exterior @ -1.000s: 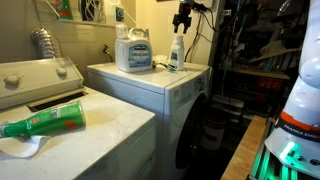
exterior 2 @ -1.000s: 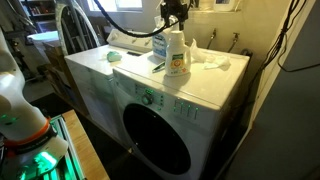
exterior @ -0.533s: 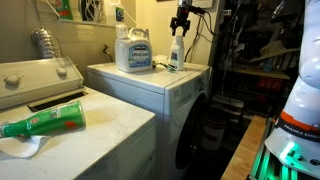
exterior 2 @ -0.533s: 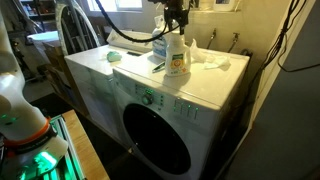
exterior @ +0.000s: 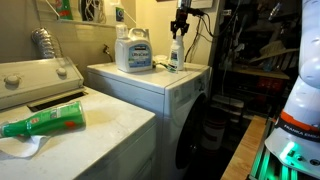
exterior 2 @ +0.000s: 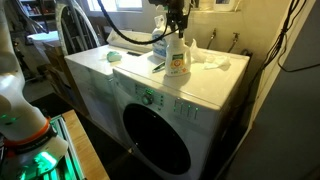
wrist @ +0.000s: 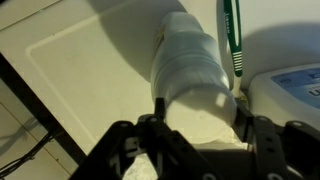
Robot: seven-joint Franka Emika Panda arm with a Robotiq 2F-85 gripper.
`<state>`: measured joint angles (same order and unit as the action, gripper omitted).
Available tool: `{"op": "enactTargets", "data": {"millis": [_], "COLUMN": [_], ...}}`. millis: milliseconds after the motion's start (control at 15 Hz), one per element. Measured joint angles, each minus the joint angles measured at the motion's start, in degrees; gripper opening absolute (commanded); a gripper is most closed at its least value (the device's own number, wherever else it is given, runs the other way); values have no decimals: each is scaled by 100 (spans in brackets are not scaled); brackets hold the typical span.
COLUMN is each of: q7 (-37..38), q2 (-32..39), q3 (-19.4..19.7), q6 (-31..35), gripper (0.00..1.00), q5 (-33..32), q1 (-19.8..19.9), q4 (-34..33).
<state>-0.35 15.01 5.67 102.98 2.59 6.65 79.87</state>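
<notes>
A white bottle with a yellow label [exterior 2: 176,56] stands upright on top of the front-load dryer [exterior 2: 205,92], beside a large detergent jug [exterior: 132,50]. My gripper [exterior 2: 172,20] comes down from above and is shut on the bottle's top. In the wrist view the white bottle [wrist: 192,75] fills the space between my gripper [wrist: 198,110], with a dark finger [wrist: 157,108] pressed against each side of its cap. In an exterior view the gripper [exterior: 181,22] sits directly over the same bottle [exterior: 175,56].
A green bottle [exterior: 45,122] lies on its side on the top-load washer [exterior: 100,125] next to a white cloth. A green-and-white stick [wrist: 231,35] lies on the dryer top by the bottle. The jug [wrist: 290,85] is close on one side. Cables and shelving [exterior: 260,60] stand beside the dryer.
The jaws stood open around the bottle's top and have now closed on it. The arm has barely moved and the bottle still stands in place.
</notes>
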Motion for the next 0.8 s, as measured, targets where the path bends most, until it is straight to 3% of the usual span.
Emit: {"op": "enactTargets", "data": {"millis": [800], "q7": [-510], "q2": [61], "q3": [-129], "q6": [221], "gripper": [39], "q5": [-486], "q1": [-217], "q4": [-65]}}
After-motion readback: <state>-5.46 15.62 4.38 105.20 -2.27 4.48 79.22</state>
